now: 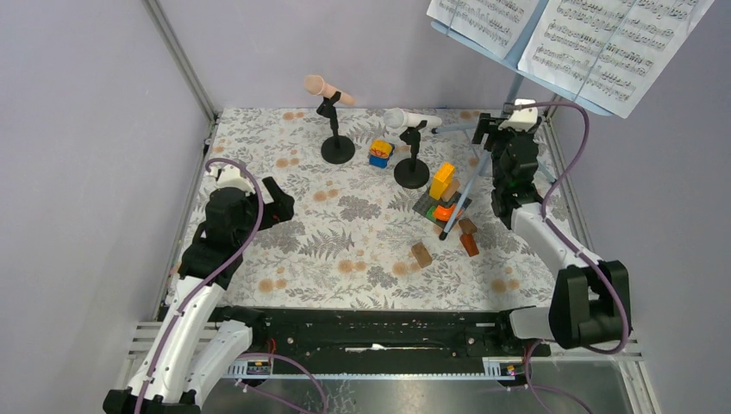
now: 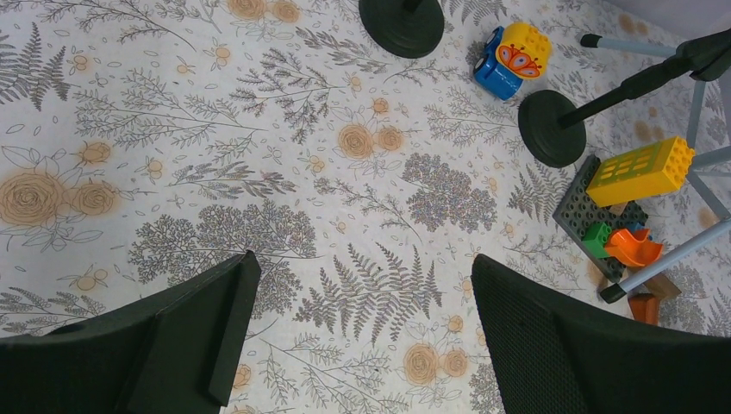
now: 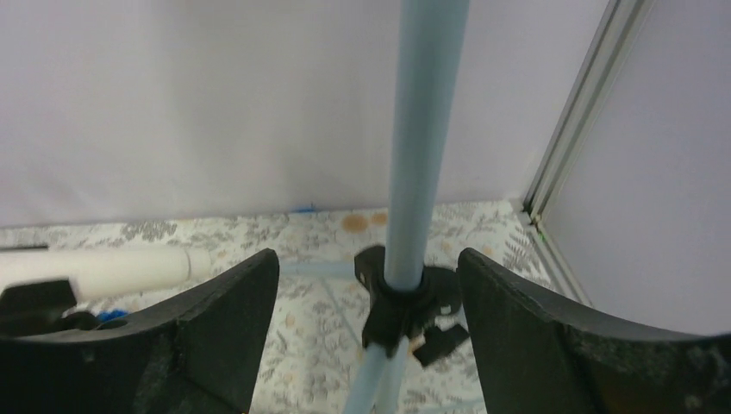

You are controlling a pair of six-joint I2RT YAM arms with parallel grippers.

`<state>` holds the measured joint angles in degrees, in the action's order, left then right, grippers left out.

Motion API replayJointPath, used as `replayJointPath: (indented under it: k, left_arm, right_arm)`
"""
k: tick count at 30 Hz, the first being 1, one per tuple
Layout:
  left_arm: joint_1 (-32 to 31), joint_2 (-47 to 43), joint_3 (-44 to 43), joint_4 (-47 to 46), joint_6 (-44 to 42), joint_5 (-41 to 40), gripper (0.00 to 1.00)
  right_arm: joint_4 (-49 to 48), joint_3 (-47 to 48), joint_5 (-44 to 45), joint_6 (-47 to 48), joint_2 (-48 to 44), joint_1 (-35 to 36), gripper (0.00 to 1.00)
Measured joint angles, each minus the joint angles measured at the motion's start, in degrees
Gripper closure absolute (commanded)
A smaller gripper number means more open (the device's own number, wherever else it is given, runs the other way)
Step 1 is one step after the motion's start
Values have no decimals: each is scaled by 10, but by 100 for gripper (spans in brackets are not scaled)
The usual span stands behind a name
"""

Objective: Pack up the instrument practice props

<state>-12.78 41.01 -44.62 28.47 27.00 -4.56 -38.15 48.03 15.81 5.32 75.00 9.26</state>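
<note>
Because the music rack [image 1: 522, 62] is standing tall at the far right corner of the tabletop [image 1: 362, 259], its top and the sheet-music pages [image 1: 603, 52] are being cut off in the view from above. The right claw [image 3: 366, 263] is standing released around the rack's pole [image 3: 421, 129], its fingers [image 3: 215, 319] apart from it, probably lining up a grasp. The left claw [image 2: 362, 276] is hanging released near the left edge. A tripod leg is partly hiding the toy blocks.
</note>
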Motion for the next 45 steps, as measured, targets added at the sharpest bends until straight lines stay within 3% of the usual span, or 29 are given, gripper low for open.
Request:
replayJointPath:
  k: [13, 17, 22, 23, 26, 27, 35, 45]
  left_arm:
    - [0, -2, 2, 0, 0, 3, 1]
    - [0, -2, 2, 0, 0, 3, 1]
    - [1, -2, 2, 0, 0, 3, 1]
    - [1, -2, 2, 0, 0, 3, 1]
    - [1, -2, 2, 0, 0, 3, 1]
    - [1, -2, 2, 0, 0, 3, 1]
    - [1, -2, 2, 0, 0, 7, 1]
    - [9, -2, 2, 0, 0, 14, 1]
  right_arm:
    - [-82, 108, 30, 51, 130, -10, 32]
    - [-79, 134, 30, 53, 160, -20, 41]
    - [-71, 148, 23, 47, 178, -40, 58]
    - [-70, 150, 18, 47, 180, -43, 63]
    - [-70, 151, -4, 45, 182, -49, 92]
    - [-72, 151, -4, 27, 182, -49, 94]
    - [-85, 131, -4, 30, 167, -52, 100]
    - [9, 31, 65, 40, 5, -52, 100]
